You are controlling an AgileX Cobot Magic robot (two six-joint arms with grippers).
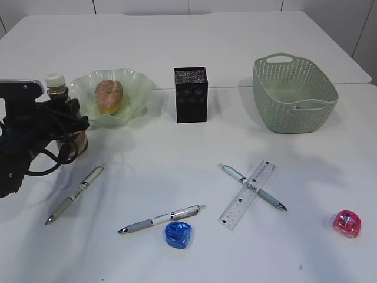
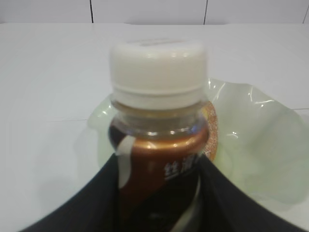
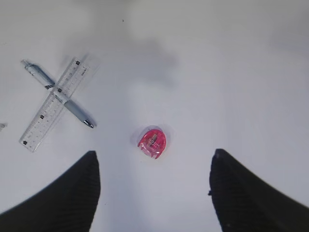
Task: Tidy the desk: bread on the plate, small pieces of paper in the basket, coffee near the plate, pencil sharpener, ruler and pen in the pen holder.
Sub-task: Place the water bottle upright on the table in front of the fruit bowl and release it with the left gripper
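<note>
The left gripper point(image 1: 69, 121) is clamped around the coffee bottle point(image 1: 59, 112), its dark fingers point(image 2: 82, 203) pressed to both sides of the brown label below the white cap point(image 2: 158, 67). The bottle stands upright just beside the green wavy plate point(image 1: 138, 88), on its left, and the bread point(image 1: 109, 96) sits in the middle of that plate. Right of the plate stands the black pen holder point(image 1: 191, 94), and further right the pale green basket point(image 1: 318, 109).

Down on the white tabletop point(image 1: 177, 159) plenty lies scattered: one pen point(image 1: 76, 193) at front left, a second pen point(image 1: 162, 219) just above the blue pencil sharpener point(image 1: 178, 234), and a third pen point(image 1: 252, 187) crossed under the clear ruler point(image 1: 248, 194).

Over on the right, the right gripper point(image 3: 153, 193) hangs above the tabletop with jaws spread wide and nothing between them, the pink pencil sharpener point(image 3: 152, 142) lying below and just ahead of the gap, well clear of the ruler and pen to its left.
</note>
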